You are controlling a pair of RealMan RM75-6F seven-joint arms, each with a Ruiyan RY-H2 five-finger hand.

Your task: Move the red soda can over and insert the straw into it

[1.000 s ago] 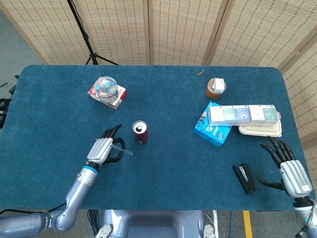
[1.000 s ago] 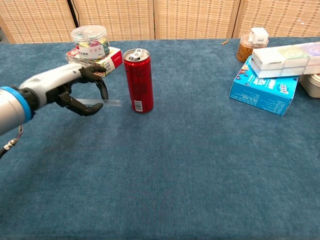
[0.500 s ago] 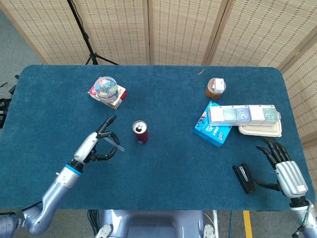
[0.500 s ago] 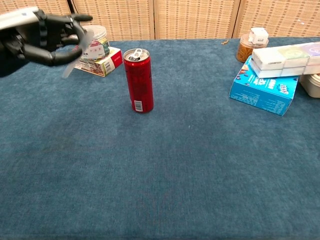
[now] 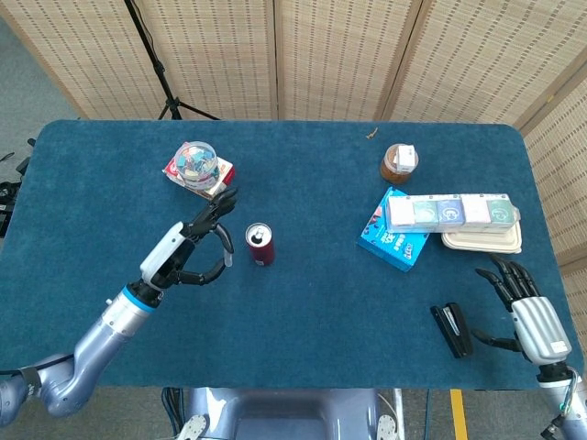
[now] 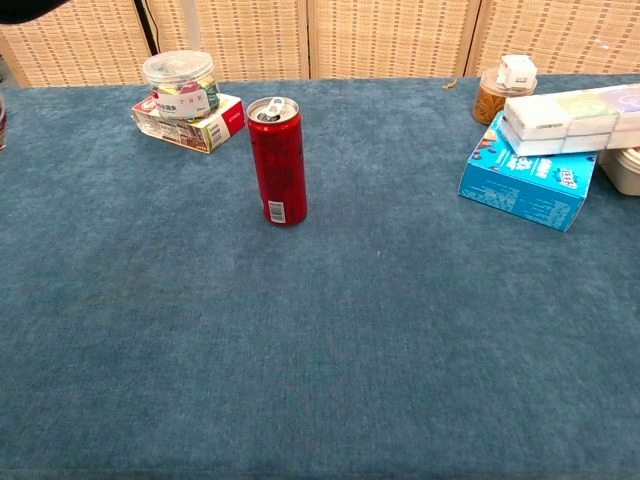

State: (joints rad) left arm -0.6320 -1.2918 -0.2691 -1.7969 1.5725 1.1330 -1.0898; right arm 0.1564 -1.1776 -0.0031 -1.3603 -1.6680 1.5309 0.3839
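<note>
The upright red aluminium soda can (image 5: 260, 245) stands just right of the left hand (image 5: 190, 249), which pinches the clear plastic straw (image 5: 227, 256); the far right hand (image 5: 532, 316) is spread, holding nothing.

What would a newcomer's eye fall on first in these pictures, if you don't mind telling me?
Probably the red soda can, standing upright and alone on the blue table, its top already opened. Next, the left hand raised just left of the can, holding a clear straw. On the right sits a cluster of boxes, with the right hand resting open near a black stapler.
</note>
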